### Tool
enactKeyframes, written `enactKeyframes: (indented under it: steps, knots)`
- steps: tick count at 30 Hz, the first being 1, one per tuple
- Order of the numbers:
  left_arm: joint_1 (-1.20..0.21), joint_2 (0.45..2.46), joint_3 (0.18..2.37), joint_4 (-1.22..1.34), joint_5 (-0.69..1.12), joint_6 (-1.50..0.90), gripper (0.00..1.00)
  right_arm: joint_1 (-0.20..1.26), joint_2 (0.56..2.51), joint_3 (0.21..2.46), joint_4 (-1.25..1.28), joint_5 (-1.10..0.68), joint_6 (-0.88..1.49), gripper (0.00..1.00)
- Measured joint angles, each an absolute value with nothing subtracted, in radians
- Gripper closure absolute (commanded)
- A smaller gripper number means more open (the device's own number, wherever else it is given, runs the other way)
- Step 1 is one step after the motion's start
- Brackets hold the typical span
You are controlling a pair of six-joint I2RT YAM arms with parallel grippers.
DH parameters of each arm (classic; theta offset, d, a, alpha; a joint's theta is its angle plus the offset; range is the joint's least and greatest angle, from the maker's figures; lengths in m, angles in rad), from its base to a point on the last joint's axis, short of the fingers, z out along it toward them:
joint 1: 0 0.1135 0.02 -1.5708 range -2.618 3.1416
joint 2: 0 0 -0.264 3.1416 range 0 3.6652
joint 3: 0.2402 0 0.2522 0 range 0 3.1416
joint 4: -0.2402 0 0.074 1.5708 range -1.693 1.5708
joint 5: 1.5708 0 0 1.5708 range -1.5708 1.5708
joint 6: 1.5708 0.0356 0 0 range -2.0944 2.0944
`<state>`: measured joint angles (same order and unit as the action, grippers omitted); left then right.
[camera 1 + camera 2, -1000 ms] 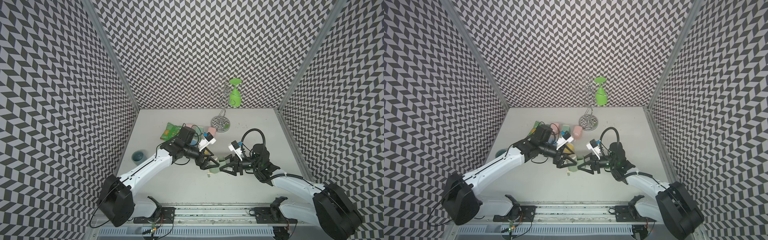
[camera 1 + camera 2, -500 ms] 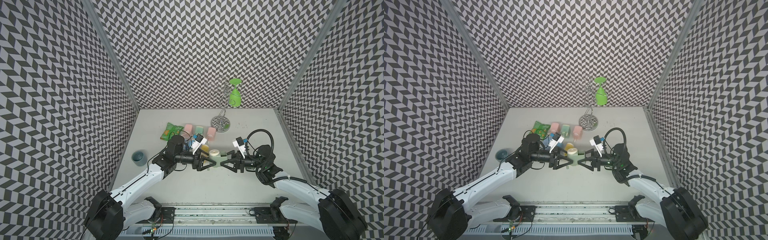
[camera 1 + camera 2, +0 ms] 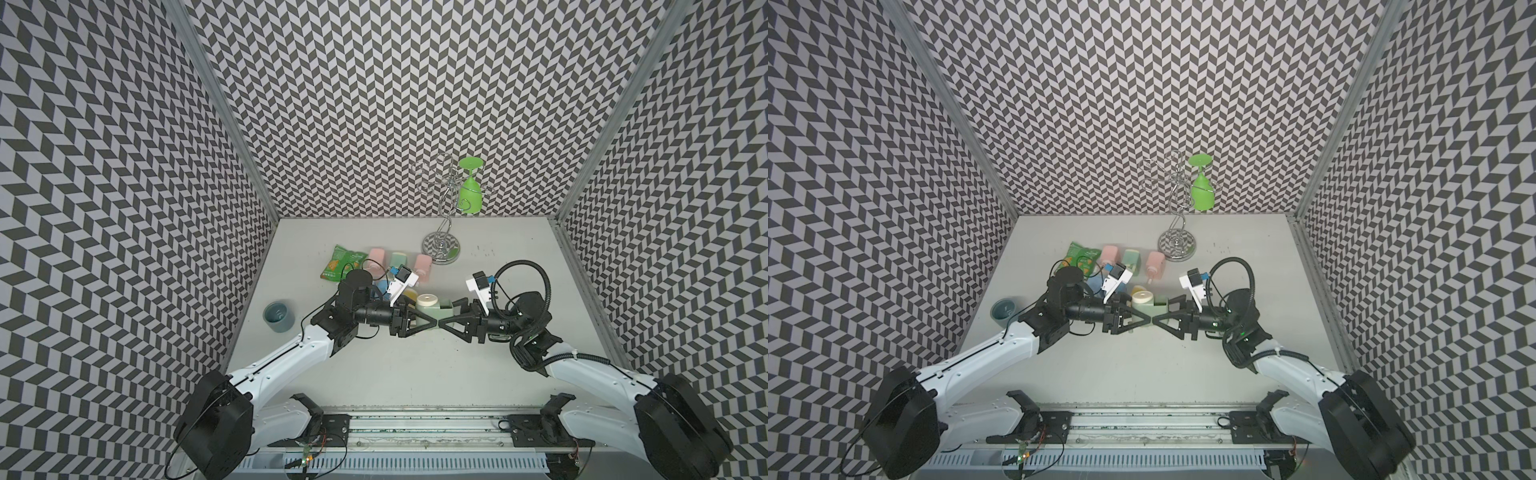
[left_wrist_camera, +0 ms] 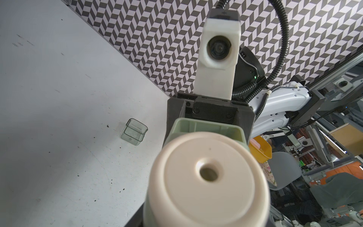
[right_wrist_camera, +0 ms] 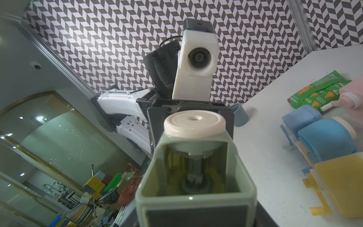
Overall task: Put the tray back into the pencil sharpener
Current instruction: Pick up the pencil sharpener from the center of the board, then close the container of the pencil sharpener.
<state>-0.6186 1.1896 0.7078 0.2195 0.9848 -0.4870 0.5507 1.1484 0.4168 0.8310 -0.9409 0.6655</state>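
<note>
Tray [image 4: 134, 132] lies on the bench [image 4: 59, 98], apart from the pencil sharpener [image 3: 441, 308]. You have the left claw [image 3: 423, 323] and right claw [image 3: 448, 323] both clenched on the pencil sharpener at mid-bench, its tray slot open.

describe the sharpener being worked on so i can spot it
On the table, find where both arms meet. The pencil sharpener there is pale green with a cream round top. Unlike the loose sharpeners behind, it sits in the right gripper's jaws, slot empty.

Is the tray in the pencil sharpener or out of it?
Out: the sharpener slot is empty, and the clear tray sits apart on the table.
</note>
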Motion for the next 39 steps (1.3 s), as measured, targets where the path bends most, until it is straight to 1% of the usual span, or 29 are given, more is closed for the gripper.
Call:
enactKeyframes:
  steps: [2,3,4,7,8,9,10,12,15,17,19,22,26,28,32,34,39]
  knots:
    - [-0.619,1.189,0.707,0.230,0.983,-0.487,0.55,0.551,1.148,0.415,0.841,-0.937,0.673,0.73]
    - [-0.619,1.189,0.707,0.232,0.982,-0.487,0.58,0.551,1.148,0.414,0.842,-0.936,0.674,0.70]
    - [-0.619,1.189,0.707,0.232,0.981,-0.487,0.62,0.551,1.148,0.414,0.842,-0.934,0.674,0.62]
    - [-0.619,1.189,0.707,0.230,0.964,-0.479,0.73,0.552,1.139,0.414,0.824,-0.924,0.662,0.26]
    - [-0.620,1.189,0.709,0.222,0.955,-0.477,0.76,0.555,1.127,0.414,0.800,-0.906,0.645,0.17]
    - [-0.622,1.189,0.713,0.207,0.934,-0.474,0.78,0.555,1.111,0.414,0.769,-0.886,0.621,0.02]
    - [-0.624,1.189,0.719,0.186,0.917,-0.468,0.81,0.555,1.090,0.413,0.731,-0.857,0.602,0.00]
    - [-0.625,1.190,0.736,0.127,0.874,-0.449,0.86,0.553,1.025,0.411,0.637,-0.786,0.567,0.00]
    - [-0.633,1.200,0.792,0.001,0.796,-0.392,0.88,0.533,0.897,0.411,0.487,-0.632,0.524,0.00]
    - [-0.657,1.219,0.850,-0.093,0.722,-0.333,0.89,0.510,0.815,0.421,0.358,-0.501,0.513,0.05]
    - [-0.709,1.251,0.917,-0.193,0.642,-0.265,0.89,0.484,0.782,0.463,0.210,-0.379,0.511,0.09]
    - [-0.812,1.333,1.034,-0.347,0.524,-0.148,0.92,0.437,0.806,0.563,-0.015,-0.194,0.527,0.10]
    - [-0.923,1.488,1.197,-0.560,0.360,0.016,0.92,0.353,0.923,0.682,-0.272,-0.016,0.557,0.11]
    - [-0.950,1.556,1.253,-0.640,0.295,0.089,0.91,0.315,0.986,0.707,-0.358,0.029,0.564,0.13]
    - [-0.973,1.687,1.360,-0.788,0.171,0.243,0.88,0.247,1.062,0.708,-0.474,0.056,0.561,0.23]
    - [-0.976,1.734,1.398,-0.831,0.128,0.306,0.86,0.223,1.076,0.701,-0.483,0.052,0.550,0.26]
    - [-0.987,1.837,1.477,-0.913,0.021,0.432,0.84,0.197,1.149,0.699,-0.476,0.016,0.498,0.31]
